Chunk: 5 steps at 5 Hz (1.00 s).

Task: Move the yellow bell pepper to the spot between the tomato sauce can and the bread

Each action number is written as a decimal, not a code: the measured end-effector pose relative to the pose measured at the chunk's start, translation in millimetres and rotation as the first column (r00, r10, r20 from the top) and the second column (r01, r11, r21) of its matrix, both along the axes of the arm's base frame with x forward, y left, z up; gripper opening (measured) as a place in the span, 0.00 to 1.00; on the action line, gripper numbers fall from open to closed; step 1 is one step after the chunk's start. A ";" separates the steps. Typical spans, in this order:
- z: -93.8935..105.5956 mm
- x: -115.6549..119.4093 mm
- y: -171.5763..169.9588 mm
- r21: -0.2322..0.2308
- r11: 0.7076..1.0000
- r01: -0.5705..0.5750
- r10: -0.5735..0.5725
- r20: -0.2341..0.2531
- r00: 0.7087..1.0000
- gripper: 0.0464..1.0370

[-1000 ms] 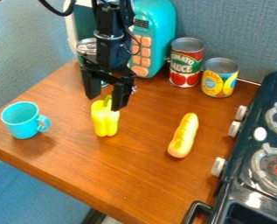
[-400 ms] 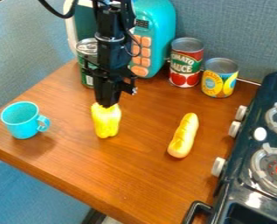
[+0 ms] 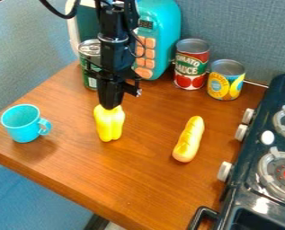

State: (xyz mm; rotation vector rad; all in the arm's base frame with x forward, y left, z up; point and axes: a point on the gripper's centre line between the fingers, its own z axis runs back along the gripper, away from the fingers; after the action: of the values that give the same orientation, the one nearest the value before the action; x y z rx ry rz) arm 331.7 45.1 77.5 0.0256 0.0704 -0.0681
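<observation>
Centrally, the black gripper (image 3: 110,107) hangs vert. from the arm (image 3: 113,45), fingers clenched on the top end of the yellow pepper (image 3: 109,126). The pepper is upright, its top hidden btw. the fingertips, L of the middle of the brown tabletop (image 3: 138,179); whether its base touches the wood can't be told.

Surroundings, L to R: turquoise mug (image 3: 24,128), upright nr. the tabletop's L corner, handle toward the pepper; green can (image 3: 90,81), partly behind the arm, nr. the back L edge; turquoise toy microwave (image 3: 162,36) w/ orange buttons, at the back edge, also partly behind the arm.

Farther R along the back edge: tall red-and-green can (image 3: 191,67), then a shorter yellow-and-blue can (image 3: 225,85) just beside it, both upright. The bread roll (image 3: 189,139), w/ scored top, lies R of the pepper, well apart from it, its long axis running approx. from the front edge toward the back. Along the R edge: dark toy stove (image 3: 252,157) w/ pale knobs & grey burners.
</observation>
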 end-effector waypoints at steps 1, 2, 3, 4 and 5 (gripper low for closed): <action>24.5 15.8 -5.8 0.015 1.000 0.024 -0.025 0.077 0.997 0.06; 56.3 41.1 -20.4 0.023 0.996 0.084 -0.086 0.172 0.981 0.06; 45.6 61.8 -30.5 -0.039 0.990 0.132 -0.126 0.135 0.983 0.06; 25.8 80.8 -41.7 -0.100 0.974 0.203 -0.193 0.103 0.976 0.06; 17.4 92.2 -57.2 -0.091 0.963 0.254 -0.247 0.078 0.966 0.06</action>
State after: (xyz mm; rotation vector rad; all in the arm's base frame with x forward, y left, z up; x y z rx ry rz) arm 423.9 -12.0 94.8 -0.0643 -0.0027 -0.3243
